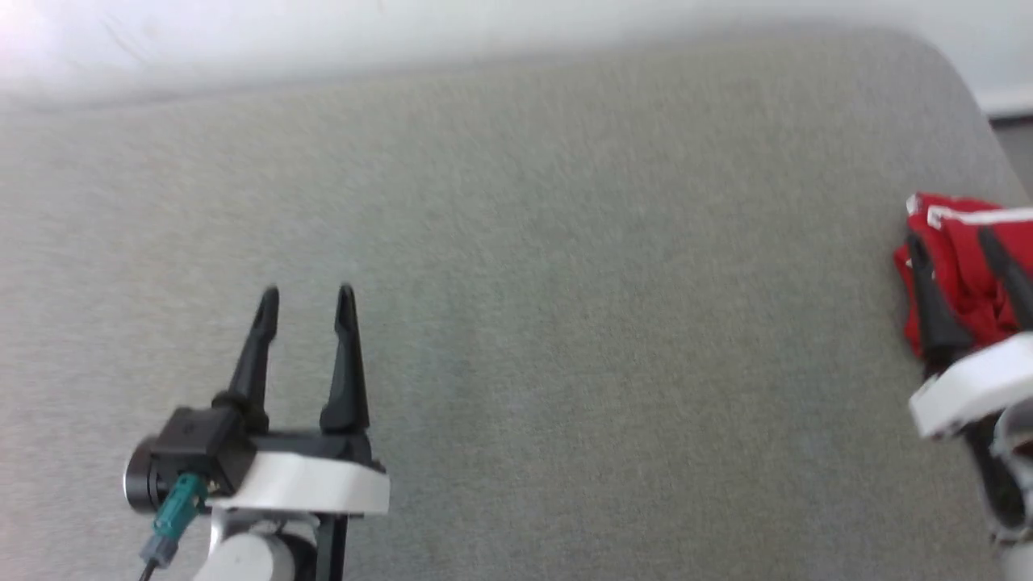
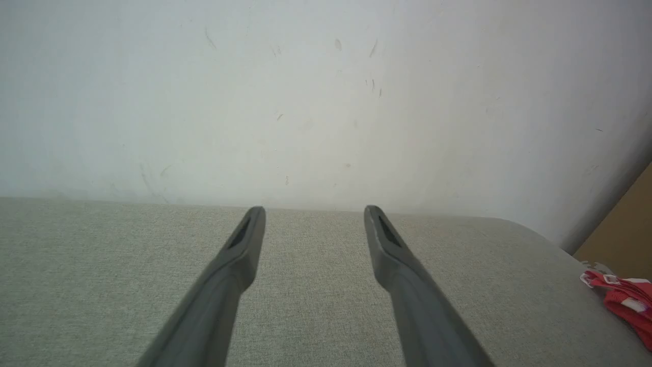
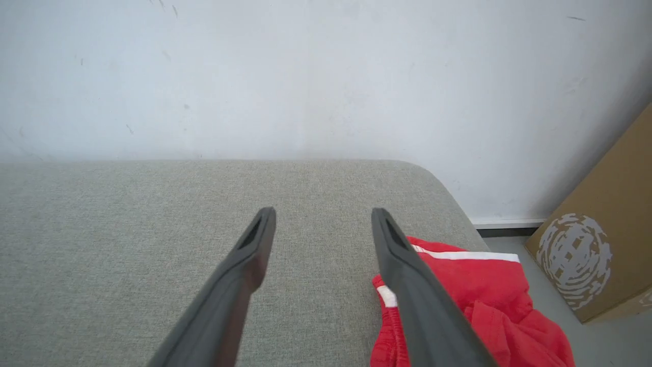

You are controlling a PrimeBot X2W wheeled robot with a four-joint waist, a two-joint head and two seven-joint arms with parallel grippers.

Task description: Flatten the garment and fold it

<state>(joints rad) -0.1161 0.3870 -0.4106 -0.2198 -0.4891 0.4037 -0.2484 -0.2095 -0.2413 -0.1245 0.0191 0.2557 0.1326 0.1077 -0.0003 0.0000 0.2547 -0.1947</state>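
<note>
Lying bunched at the right edge of the padded surface [image 1: 565, 282], the garment [image 1: 964, 258] awaits flattening and folding; left gripper [image 1: 307, 293] and right gripper [image 3: 323, 211] gape, empty.

**Legible lettering, numbers, brand names:** none in any view.

**Entry 1: cardboard box** [image 3: 611, 214], right wrist view, far right. One printed mark on its facing side, a round grey emblem [image 3: 574, 261] made of broken curved segments, globe-like in outline. Too blurred to tell whether any segment is a letter.

**Entry 2: red shorts** [image 3: 484, 300]. White markings only: a white stripe [image 3: 466, 255] along the upper edge and a small white patch [image 3: 387, 295] at the left fold. Whether the patch carries print cannot be told.
</note>
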